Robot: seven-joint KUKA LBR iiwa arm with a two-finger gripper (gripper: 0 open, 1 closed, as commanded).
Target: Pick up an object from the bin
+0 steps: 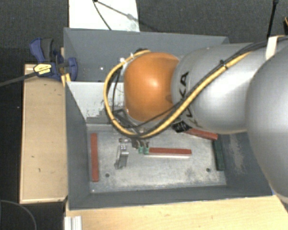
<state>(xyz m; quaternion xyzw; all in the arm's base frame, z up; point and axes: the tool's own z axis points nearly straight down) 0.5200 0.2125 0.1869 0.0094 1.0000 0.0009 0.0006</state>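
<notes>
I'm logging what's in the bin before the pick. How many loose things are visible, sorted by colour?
Red bars: 3 (one partly covered)
Dark bar: 1
Small green piece: 1
Total: 5
A grey metal piece may be the robot's own, so it is not counted.

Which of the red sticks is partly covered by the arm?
The slanted right stick; only its upper left end is covered. The left stick and the middle stick lie fully in view.
</notes>
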